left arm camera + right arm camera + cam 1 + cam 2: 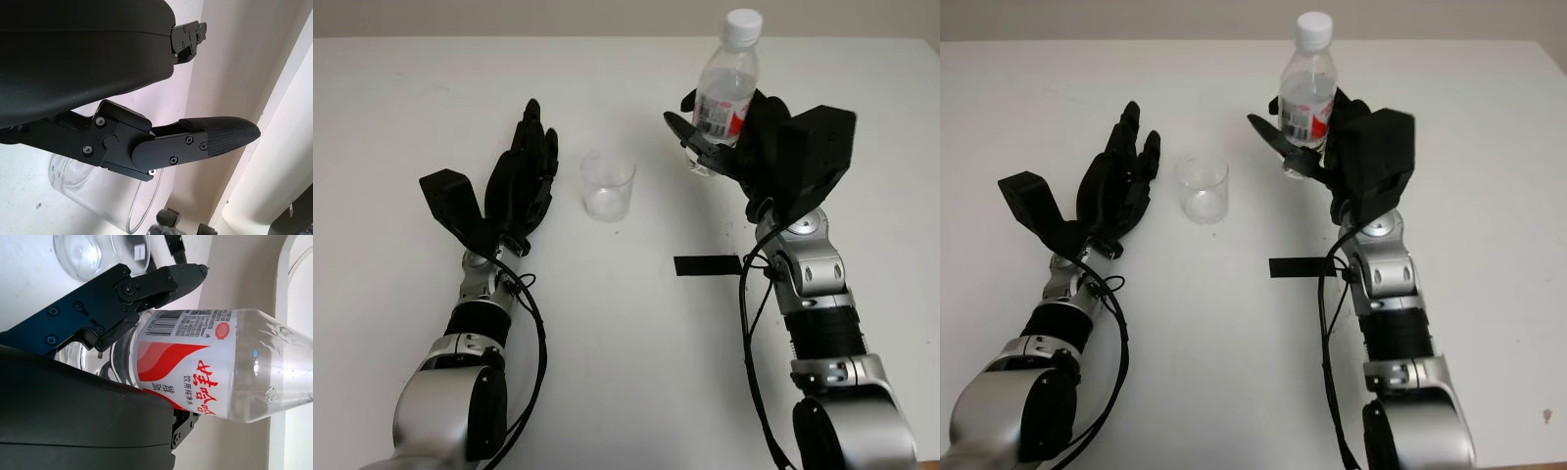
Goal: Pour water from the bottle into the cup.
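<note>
One bottle [725,90]: clear plastic, white cap still on, red-and-white label w/ barcode, upright, clear water visible in wrist view. It sits at approx 1 o'clock from table [636,343] centre, its base held clear of the surface. Right hand [729,147] is clasped round bottle's lower half, fingers [146,286] wrapping front, black shell behind it at 3 o'clock side. One cup [608,184]: small, clear, upright, looks empty, standing on table at approx 11 o'clock from centre, well apart from bottle, which lies at cup's 2 o'clock. Left hand [522,176] is just beside cup, at its 9 o'clock, released, holding nothing; not touching cup in head views. Left wrist view shows a finger [215,139] reaching over cup rim [142,205] w/out visible contact. One black tape strip [705,265] lies flat on table at approx 4 o'clock from cup, next to right forearm. Count: 1 bottle, 1 cup, 1 tape strip, 2 hands. Table is plain white.
</note>
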